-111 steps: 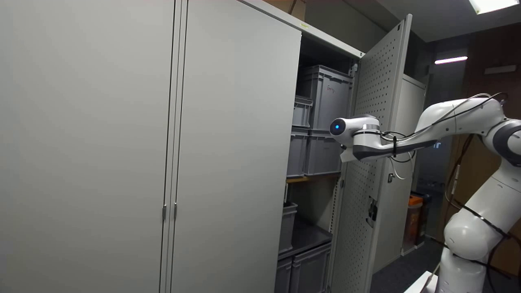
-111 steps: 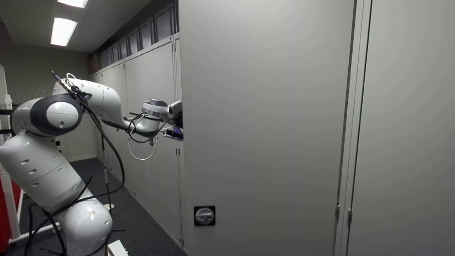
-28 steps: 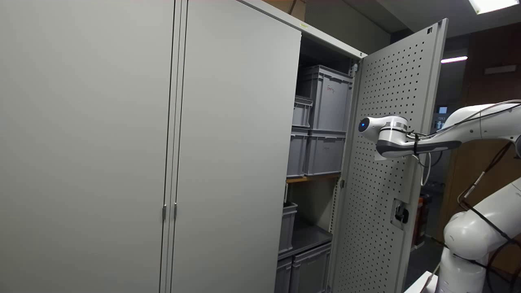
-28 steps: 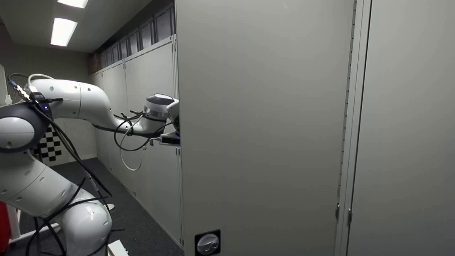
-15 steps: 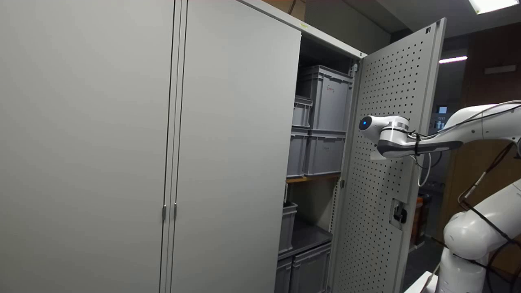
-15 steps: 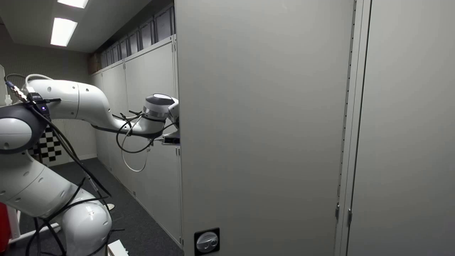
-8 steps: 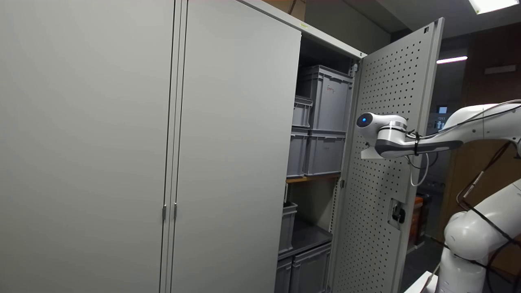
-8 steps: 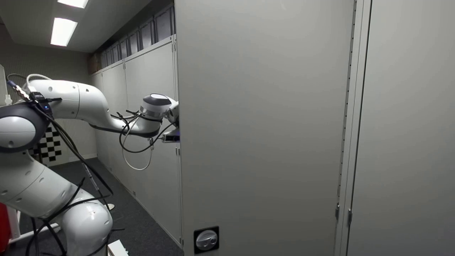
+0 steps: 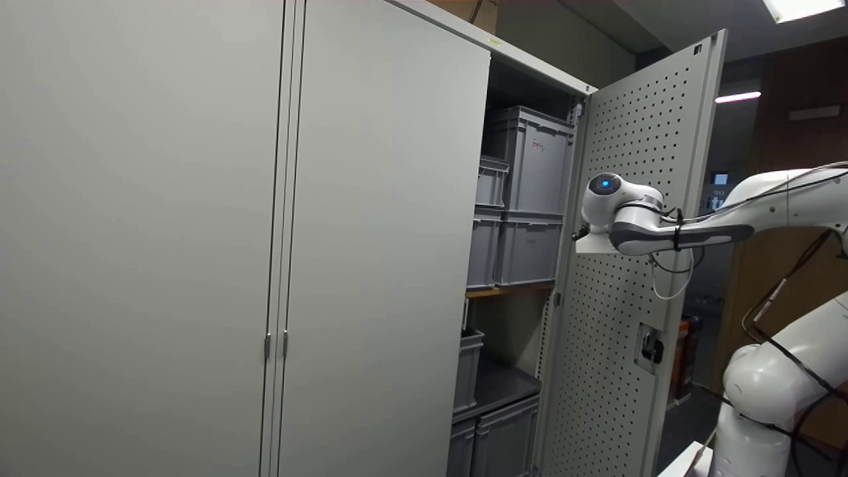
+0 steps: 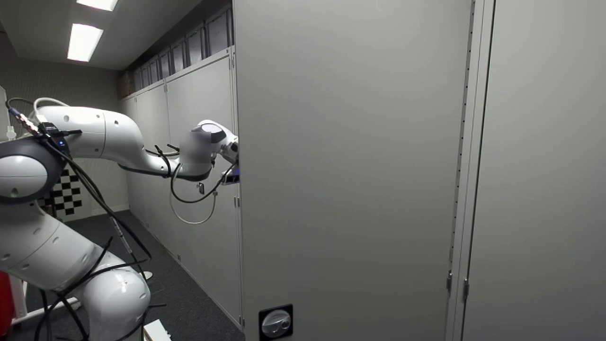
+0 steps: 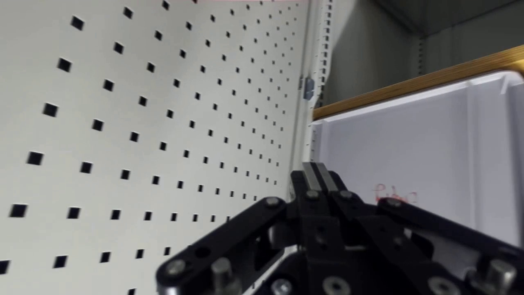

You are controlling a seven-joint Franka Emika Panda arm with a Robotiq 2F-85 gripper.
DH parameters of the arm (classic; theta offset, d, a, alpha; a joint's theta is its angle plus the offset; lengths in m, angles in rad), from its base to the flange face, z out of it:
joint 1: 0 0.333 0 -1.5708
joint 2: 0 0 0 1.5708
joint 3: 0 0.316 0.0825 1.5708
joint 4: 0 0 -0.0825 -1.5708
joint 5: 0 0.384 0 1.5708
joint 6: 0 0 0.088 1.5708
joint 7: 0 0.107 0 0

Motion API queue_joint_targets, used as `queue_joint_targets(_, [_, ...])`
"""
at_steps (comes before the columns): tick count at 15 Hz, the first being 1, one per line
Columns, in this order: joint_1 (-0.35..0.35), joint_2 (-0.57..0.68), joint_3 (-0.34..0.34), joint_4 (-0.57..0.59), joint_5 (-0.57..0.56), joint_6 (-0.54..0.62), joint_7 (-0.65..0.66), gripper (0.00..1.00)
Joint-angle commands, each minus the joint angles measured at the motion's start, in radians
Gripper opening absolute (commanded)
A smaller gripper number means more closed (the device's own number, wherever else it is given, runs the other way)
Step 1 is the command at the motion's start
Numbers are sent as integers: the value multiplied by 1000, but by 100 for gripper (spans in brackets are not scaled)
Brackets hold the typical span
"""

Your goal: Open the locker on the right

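The locker (image 9: 543, 66) stands open on the right, its light-grey door (image 9: 596, 391) swung well outward with the perforated inner face showing. A black latch (image 9: 650, 348) sits near that door's free edge. In an exterior view the door's flat outer face (image 10: 350, 156) carries a round handle (image 10: 275, 322) and hides my gripper. My gripper (image 11: 317, 166) is shut, and nothing shows between its fingers. In the wrist view it points into the corner between the perforated door on its left and a grey bin (image 11: 393, 151). Whether it touches the door I cannot tell.
Grey bins (image 9: 540, 159) fill the locker's shelves, with a wood-edged shelf (image 11: 417, 82) above one. A shut grey door (image 9: 391, 232) adjoins the opening. Loose cables (image 10: 191, 221) hang under my wrist. More cabinets (image 10: 201, 109) line the wall behind the arm.
Compared with several seconds ago, the door stands wider open. In the last second my hand has turned and tilted upward beside the inner face, while the door has shifted only slightly.
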Motion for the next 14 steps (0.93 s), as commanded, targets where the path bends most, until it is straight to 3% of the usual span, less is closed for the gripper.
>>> queue_joint_targets(1, [0, -31, -33, -6, 97, 166, -163, 0])
queue_joint_targets(7, [-8, -45, -65, -24, 421, 370, -534, 0])
queue_joint_targets(14, [-57, -57, -33, -17, 823, 359, -968, 0])
